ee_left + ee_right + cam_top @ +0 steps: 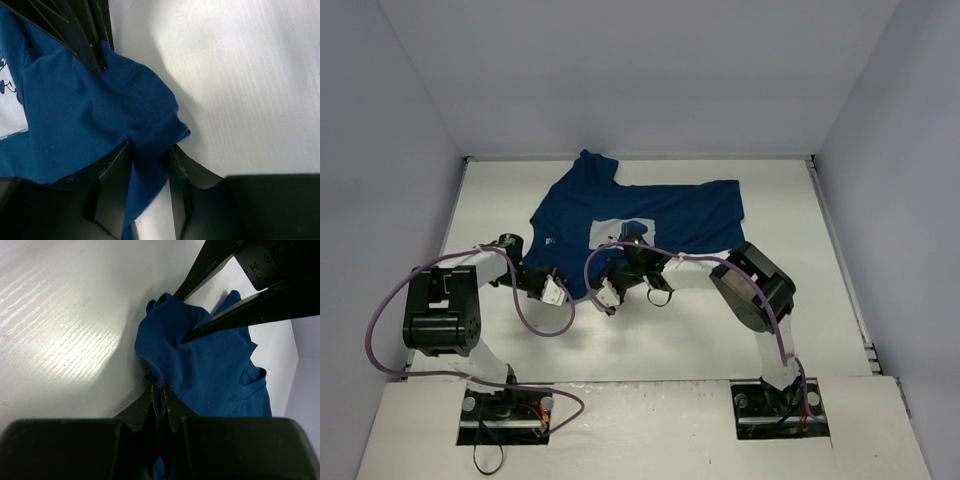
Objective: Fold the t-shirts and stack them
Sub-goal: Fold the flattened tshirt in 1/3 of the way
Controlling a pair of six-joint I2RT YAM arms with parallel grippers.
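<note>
A navy t-shirt lies spread on the white table, its pale print facing up. Both grippers are low at its near sleeve, side by side. My left gripper stands partly open, with a bunched corner of the t-shirt between its two fingers. A strip of table shows beside the cloth lower in the gap. My right gripper is shut, pinching a small fold at the edge of the t-shirt. From above, the left gripper is just left of the right gripper.
Grey walls enclose the table at the back and on both sides. Purple cables loop from the left arm over the table near the sleeve. The left arm's dark fingers cross the top of the right wrist view, close over the cloth.
</note>
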